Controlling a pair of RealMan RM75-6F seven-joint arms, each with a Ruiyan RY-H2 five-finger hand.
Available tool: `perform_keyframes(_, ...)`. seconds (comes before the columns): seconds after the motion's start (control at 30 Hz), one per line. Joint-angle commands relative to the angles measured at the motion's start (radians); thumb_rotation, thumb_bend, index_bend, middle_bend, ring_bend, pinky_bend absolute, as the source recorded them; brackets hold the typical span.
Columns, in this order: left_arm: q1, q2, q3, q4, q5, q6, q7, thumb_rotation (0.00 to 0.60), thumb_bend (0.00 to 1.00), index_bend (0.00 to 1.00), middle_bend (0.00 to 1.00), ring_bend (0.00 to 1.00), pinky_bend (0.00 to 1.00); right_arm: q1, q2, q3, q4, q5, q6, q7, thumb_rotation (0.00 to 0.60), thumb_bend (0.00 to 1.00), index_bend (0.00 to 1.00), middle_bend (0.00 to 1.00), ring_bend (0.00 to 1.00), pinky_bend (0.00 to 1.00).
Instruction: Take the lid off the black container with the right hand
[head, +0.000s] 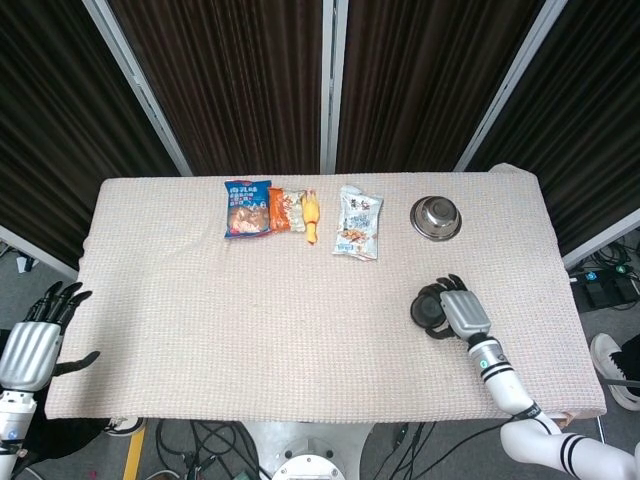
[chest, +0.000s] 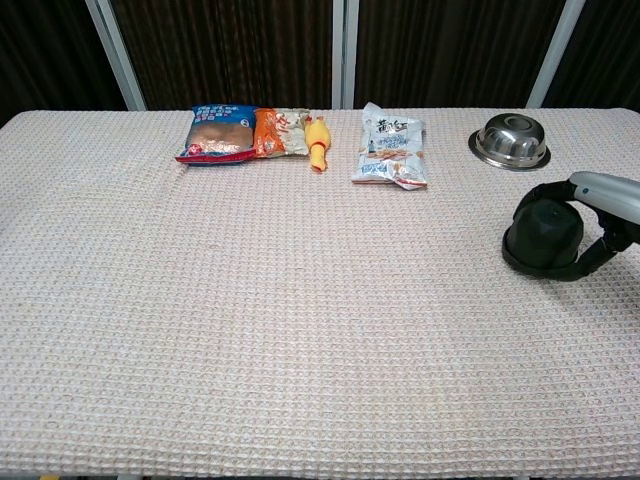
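Right hand (head: 462, 312) grips round black container (chest: 541, 236) on waffle-textured cloth (chest: 300, 300).

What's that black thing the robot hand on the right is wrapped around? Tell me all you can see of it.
The black container is a small, round, matte pot, wider at its rim, no lid in view. It stands upside down on the woven tablecloth, near the table's right side, in front of the steel bowl. The right robot hand curls dark fingers around it.
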Motion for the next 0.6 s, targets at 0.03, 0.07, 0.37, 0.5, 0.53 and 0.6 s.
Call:
perform_keyframes(0.03, 0.0, -0.002, 0.0, 0.002, 0.001, 0.0, 0.0, 0.6, 0.09, 0.15, 0.08, 0.0, 0.17, 0.003, 0.006, -0.008, 0.003, -0.013, -0.001, -0.003, 0.6, 0.09, 0.15, 0.32, 0.02, 0.0)
perform_keyframes(0.07, 0.0, -0.004, 0.0, 0.003, 0.0, 0.0, 0.001, 0.6, 0.09, 0.15, 0.08, 0.0, 0.17, 0.003, 0.007, -0.012, 0.006, -0.023, 0.004, -0.009, 0.6, 0.07, 0.11, 0.29, 0.01, 0.0)
perform_keyframes(0.37, 0.002, -0.003, -0.005, -0.002, 0.001, 0.009, 0.006, 0.6, 0.09, 0.15, 0.08, 0.0, 0.17, -0.009, 0.042, -0.015, -0.035, -0.055, 0.043, 0.013, 0.6, 0.0, 0.02, 0.17, 0.0, 0.0)
perform_keyframes(0.5, 0.001, -0.003, -0.005, -0.005, 0.003, 0.008, 0.008, 0.6, 0.09, 0.15, 0.08, 0.0, 0.17, -0.017, 0.056, -0.018, -0.05, -0.051, 0.05, 0.008, 0.6, 0.01, 0.02, 0.18, 0.0, 0.0)
perform_keyframes(0.53, 0.001, -0.004, -0.005, -0.005, 0.003, 0.008, 0.009, 0.6, 0.09, 0.15, 0.08, 0.0, 0.17, -0.019, 0.057, -0.017, -0.052, -0.048, 0.05, 0.008, 0.6, 0.01, 0.02, 0.18, 0.0, 0.0)
perform_keyframes(0.6, 0.0, -0.004, -0.005, -0.006, 0.003, 0.008, 0.01, 0.6, 0.09, 0.15, 0.08, 0.0, 0.17, -0.02, 0.059, -0.016, -0.053, -0.044, 0.05, 0.005, 0.6, 0.02, 0.02, 0.19, 0.0, 0.0)
